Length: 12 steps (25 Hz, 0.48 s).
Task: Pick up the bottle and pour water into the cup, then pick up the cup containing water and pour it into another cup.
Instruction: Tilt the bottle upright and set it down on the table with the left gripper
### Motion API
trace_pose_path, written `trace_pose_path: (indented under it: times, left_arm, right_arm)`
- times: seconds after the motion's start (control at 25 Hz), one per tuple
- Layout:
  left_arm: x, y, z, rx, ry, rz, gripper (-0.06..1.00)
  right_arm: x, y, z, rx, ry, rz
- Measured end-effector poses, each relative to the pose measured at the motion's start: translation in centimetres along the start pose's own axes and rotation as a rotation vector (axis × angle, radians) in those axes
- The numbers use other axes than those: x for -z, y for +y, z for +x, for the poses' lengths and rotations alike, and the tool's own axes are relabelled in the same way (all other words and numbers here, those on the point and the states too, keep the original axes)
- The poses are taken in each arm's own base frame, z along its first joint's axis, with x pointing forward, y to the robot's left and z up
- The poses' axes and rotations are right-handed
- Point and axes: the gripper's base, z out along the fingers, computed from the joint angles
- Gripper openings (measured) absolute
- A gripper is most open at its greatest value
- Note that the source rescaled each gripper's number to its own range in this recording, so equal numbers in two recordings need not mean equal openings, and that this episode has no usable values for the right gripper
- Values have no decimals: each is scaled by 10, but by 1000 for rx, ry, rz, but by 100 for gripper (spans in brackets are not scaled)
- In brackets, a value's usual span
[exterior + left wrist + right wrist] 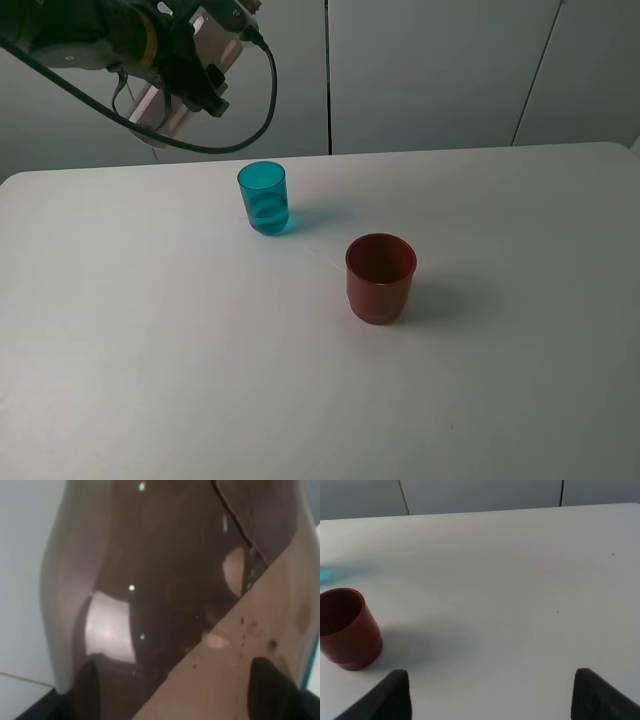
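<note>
1. Gripping the tall, slim, smoky grey-brown translucent plastic bottle point(150, 580), the left claw point(177, 687) is clenched on its body. A dark finger shows at either side, and the bottle fills nearly the whole left wrist view.
2. In the high view that arm is held up off the white surface point(150, 380), at about 11 o'clock from the small translucent teal-blue plastic tumbler point(264, 198).
3. The tumbler stands upright on the surface, at about 10 o'clock from the wider, opaque dark red plastic cup point(380, 278), near it but not touching.
4. The red cup stands upright near the middle of the surface, mouth up.
5. The right claw point(497, 695) is released, its dark fingers point(395, 697) spread wide with only bare surface between them. The red cup sits ahead of it and off to one side, clear of both fingers.
</note>
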Motion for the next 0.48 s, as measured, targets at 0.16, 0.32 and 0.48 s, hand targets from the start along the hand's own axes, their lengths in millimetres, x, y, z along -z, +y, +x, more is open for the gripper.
trace_pose_path:
  times: [0.16, 0.32, 0.48]
  left_arm:
    - [17, 15, 13, 120, -39, 12, 0]
    - [34, 26, 29, 184, -68, 26, 0]
    - [48, 35, 43, 259, -111, 47, 0]
  right_arm:
    - [0, 0, 0, 0, 0, 0]
    - [0, 0, 0, 6, 0, 0]
    - [0, 0, 0, 6, 0, 0]
